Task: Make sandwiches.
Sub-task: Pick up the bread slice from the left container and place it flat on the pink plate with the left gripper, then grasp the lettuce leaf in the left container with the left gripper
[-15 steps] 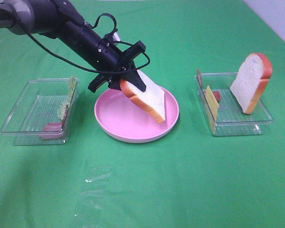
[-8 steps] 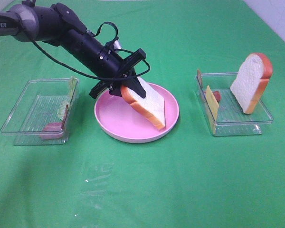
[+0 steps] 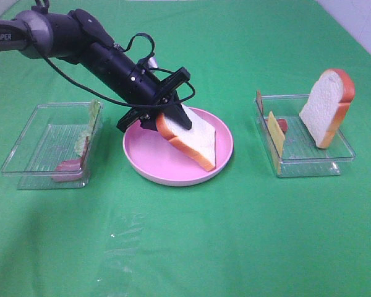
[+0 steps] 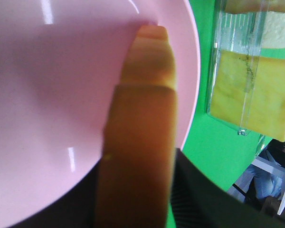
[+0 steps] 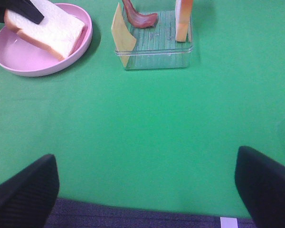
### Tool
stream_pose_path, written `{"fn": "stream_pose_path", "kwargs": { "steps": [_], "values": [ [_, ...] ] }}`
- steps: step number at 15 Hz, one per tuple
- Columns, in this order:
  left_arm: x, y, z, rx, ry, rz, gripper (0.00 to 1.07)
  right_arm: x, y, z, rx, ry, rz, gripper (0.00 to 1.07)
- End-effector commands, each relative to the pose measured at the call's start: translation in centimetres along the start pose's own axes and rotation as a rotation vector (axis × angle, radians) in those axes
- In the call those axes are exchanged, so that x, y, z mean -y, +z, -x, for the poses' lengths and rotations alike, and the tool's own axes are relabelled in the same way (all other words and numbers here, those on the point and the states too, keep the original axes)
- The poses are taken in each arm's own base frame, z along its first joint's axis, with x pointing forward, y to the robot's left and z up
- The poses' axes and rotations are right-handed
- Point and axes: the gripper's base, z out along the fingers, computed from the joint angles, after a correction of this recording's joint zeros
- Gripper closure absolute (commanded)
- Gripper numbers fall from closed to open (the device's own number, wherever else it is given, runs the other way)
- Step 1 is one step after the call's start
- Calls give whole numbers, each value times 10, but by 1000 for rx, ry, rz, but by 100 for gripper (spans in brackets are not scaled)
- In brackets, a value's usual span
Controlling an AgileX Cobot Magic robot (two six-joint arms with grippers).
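- The left claw (image 3: pixel 173 120) comes in from about 10 o'clock of the pink plate (image 3: pixel 154 167) and pinches the raised end of a bread slice (image 3: pixel 198 139). One black finger (image 3: pixel 180 116) lies across the slice's white top face.
- The bread slice is tilted. Its crusted upper end is held above the plate's 11 o'clock rim, and its low corner touches the plate's floor near 4 o'clock.
- In the left wrist view the orange-brown crust (image 4: pixel 142 142) runs out over the pink plate (image 4: pixel 47 95), with dark claw parts close against it on both sides.
- The right claw (image 5: pixel 147 190) is spread wide with nothing between its fingertips. It hangs over bare green tabletop (image 5: pixel 147 123), well apart from the plate.
- At 3 o'clock of the plate stands a clear right tray (image 3: pixel 309 164).
  - A second bread slice (image 3: pixel 326 108) stands on edge in it, leaning toward the tray's 2 o'clock corner.
  - A yellow cheese slice (image 3: pixel 276 133) stands against the tray's 9 o'clock wall.
  - A bacon strip (image 3: pixel 283 125) lies just beside the cheese slice.
- At 9 o'clock of the plate sits a clear left tray (image 3: pixel 25 167).
  - A lettuce leaf (image 3: pixel 89 124) is propped against the tray's 3 o'clock wall.
  - A reddish strip (image 3: pixel 68 167) lies near its 5 o'clock corner.
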Motion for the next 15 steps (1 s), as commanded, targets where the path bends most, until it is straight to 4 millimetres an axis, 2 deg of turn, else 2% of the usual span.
{"fn": "stream_pose_path", "kwargs": {
  "steps": [1,4,7,10,11,12,15],
  "values": [
    [1,1,0,2,-6,-6,55,0,-1,-1,21,-5,4,12],
    [2,1,-2,-16,0,-6,42,0,-1,-1,21,-5,4,12],
    [2,-6,-5,-39,36,57,35,0,-1,-1,21,-5,4,12],
    [7,-22,-8,-22,92,154,28,0,-1,-1,21,-5,4,12],
    [10,-30,-9,-17,105,185,27,0,-1,-1,21,-5,4,12],
    [16,-47,-15,-26,141,266,27,0,-1,-1,21,-5,4,12],
    [22,-65,-20,-65,164,380,26,0,-1,-1,21,-5,4,12]
  ]
}}
